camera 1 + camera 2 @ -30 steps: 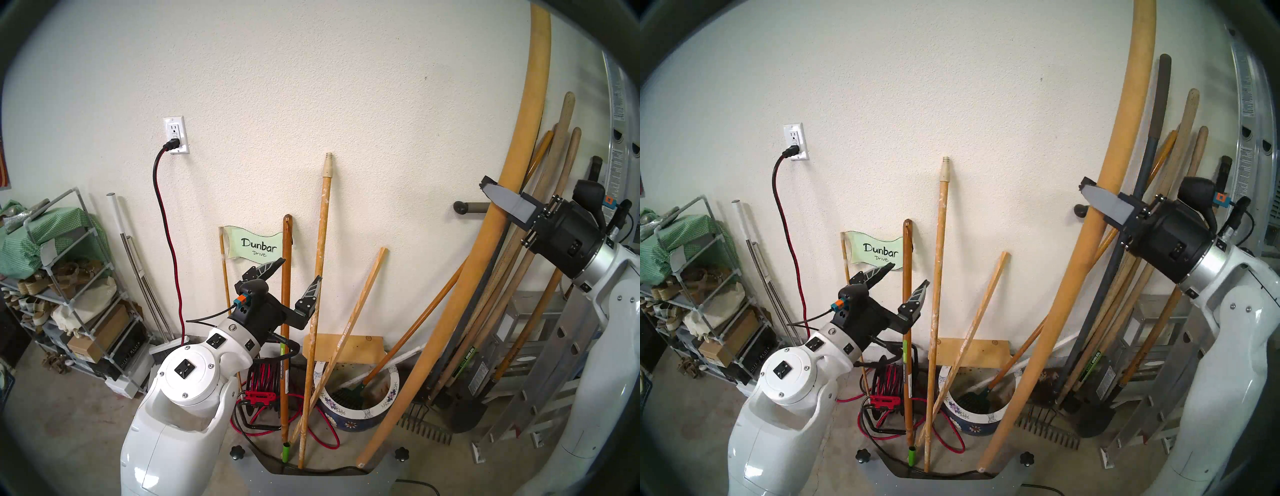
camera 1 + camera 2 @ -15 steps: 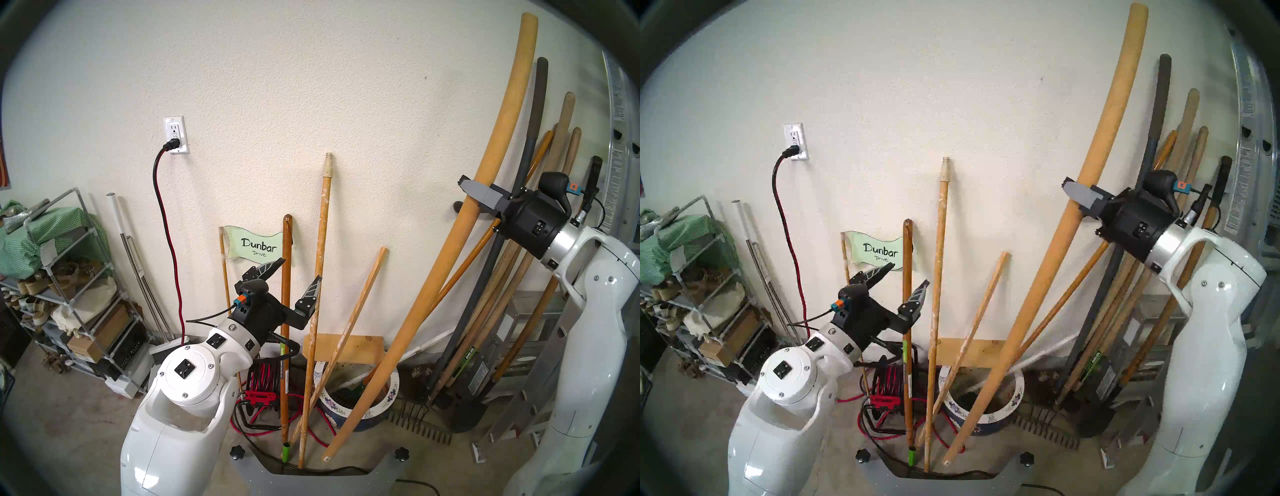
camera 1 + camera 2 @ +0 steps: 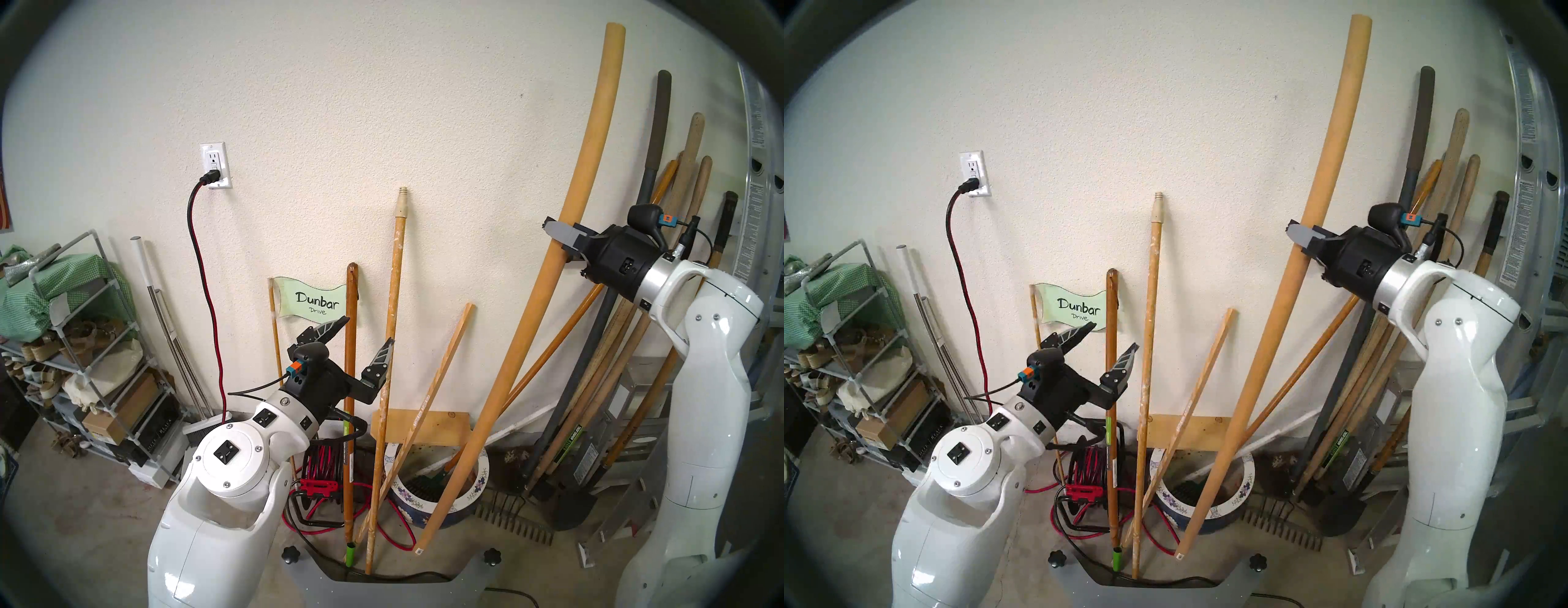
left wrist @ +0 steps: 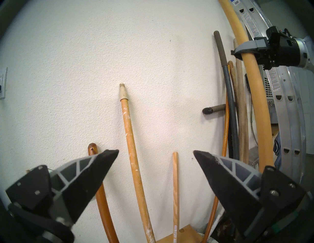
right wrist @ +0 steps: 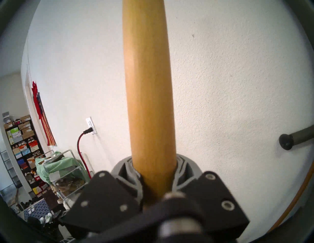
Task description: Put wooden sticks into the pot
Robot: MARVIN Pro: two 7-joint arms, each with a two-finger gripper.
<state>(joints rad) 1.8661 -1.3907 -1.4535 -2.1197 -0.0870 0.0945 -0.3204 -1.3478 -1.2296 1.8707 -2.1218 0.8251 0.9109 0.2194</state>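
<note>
Right gripper (image 3: 559,237) clamps the thick yellow-tan wooden dowel (image 3: 534,297), its long axis slanting toward seven o'clock, foot short of the flowered blue ceramic pot (image 3: 477,486); left gripper (image 3: 367,335) gapes empty.

This is looking like a home garage or storage corner: long-handled garden tools (image 3: 662,297) are leaning in a bunch against a textured white wall (image 3: 382,127), with a shovel blade (image 3: 572,505) and a rake head (image 3: 517,526) resting on a bare concrete floor (image 3: 85,509). An aluminium ladder (image 3: 759,140) is standing at the right edge, a red-and-black extension cord (image 3: 203,276) is hanging from a wall outlet (image 3: 215,164) down to a cord reel (image 3: 326,467), and a wire shelving rack (image 3: 85,361) is holding shoes and boxes. A paper sign reading "Dunbar Drive" (image 3: 316,302) and a flowered ceramic planter (image 3: 418,507) are sitting among the clutter, pointing to a household rather than a workshop.
</note>
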